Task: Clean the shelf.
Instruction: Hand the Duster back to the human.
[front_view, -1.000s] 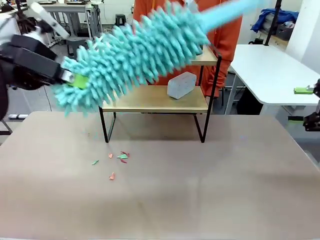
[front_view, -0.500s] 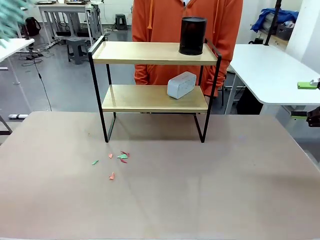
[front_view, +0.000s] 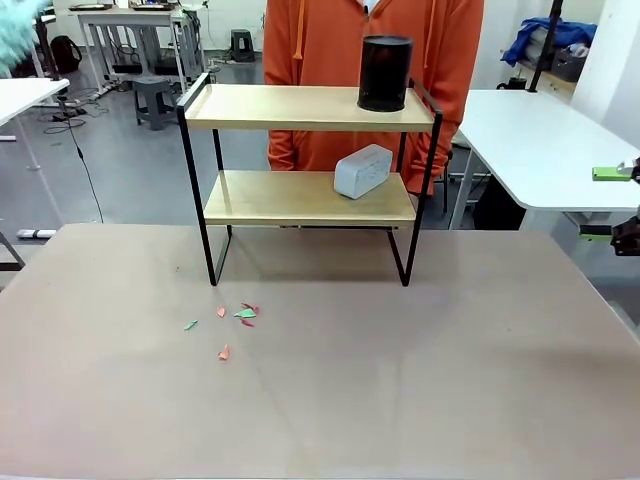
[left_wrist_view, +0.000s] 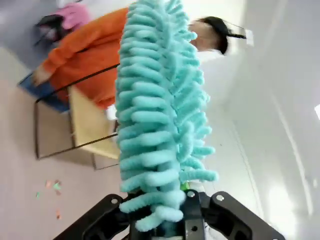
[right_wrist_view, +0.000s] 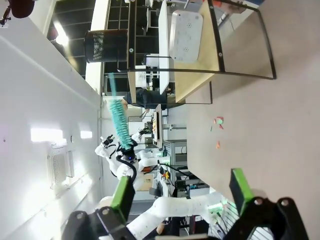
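Front view: two-tier wood-board, black-frame shelf (front_view: 305, 180) at bench (front_view: 400, 380) far side, no legible writing. Left fingers (left_wrist_view: 165, 220) clamp teal fluffy duster (left_wrist_view: 160, 115); right fingers (right_wrist_view: 240, 187) spread, empty.

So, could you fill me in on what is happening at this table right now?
The left gripper holds a teal microfibre duster, raised off to the left, away from the shelf. The shelf carries a black cylinder on top and a grey speaker below. Coloured scraps lie on the table before it. The right gripper is open at the right, and a person in orange stands behind.
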